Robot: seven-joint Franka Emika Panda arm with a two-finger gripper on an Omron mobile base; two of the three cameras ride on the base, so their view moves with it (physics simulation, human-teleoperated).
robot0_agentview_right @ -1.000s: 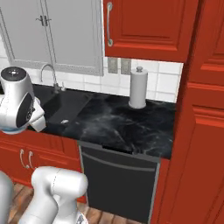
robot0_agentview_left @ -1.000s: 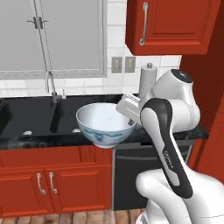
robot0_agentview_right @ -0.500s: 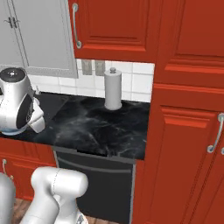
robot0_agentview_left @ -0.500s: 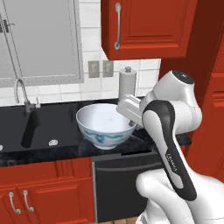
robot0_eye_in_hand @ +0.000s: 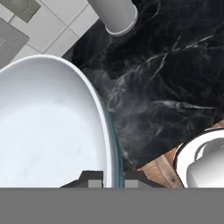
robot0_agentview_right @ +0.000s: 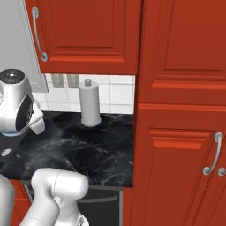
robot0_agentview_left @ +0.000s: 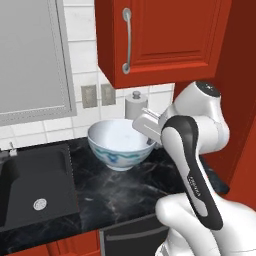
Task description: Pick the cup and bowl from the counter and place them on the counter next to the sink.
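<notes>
The bowl (robot0_agentview_left: pixel 119 145), wide, white inside with blue-grey bands outside, hangs upright over the black marble counter (robot0_agentview_left: pixel 117 192), to the right of the sink (robot0_agentview_left: pixel 33 176). My gripper (robot0_agentview_left: pixel 150 140) is shut on the bowl's right rim. In the hand view the gripper (robot0_eye_in_hand: pixel 113 183) pinches that rim, one finger on each side. The bowl (robot0_eye_in_hand: pixel 48 131) fills the left there, with the counter (robot0_eye_in_hand: pixel 170 74) beyond it. The cup is out of view.
A paper towel roll (robot0_agentview_left: pixel 135 105) (robot0_agentview_right: pixel 90 107) (robot0_eye_in_hand: pixel 114 15) stands at the back wall behind the bowl. Red upper cabinets (robot0_agentview_left: pixel 165 35) hang overhead. A tall red cabinet (robot0_agentview_right: pixel 181 132) ends the counter (robot0_agentview_right: pixel 88 148) on the right. A dark dishwasher front (robot0_agentview_left: pixel 131 236) sits below.
The whole picture has slid left, so the base has driven to the right. The sink now sits at the left edge. The bowl stays in the gripper, unchanged.
</notes>
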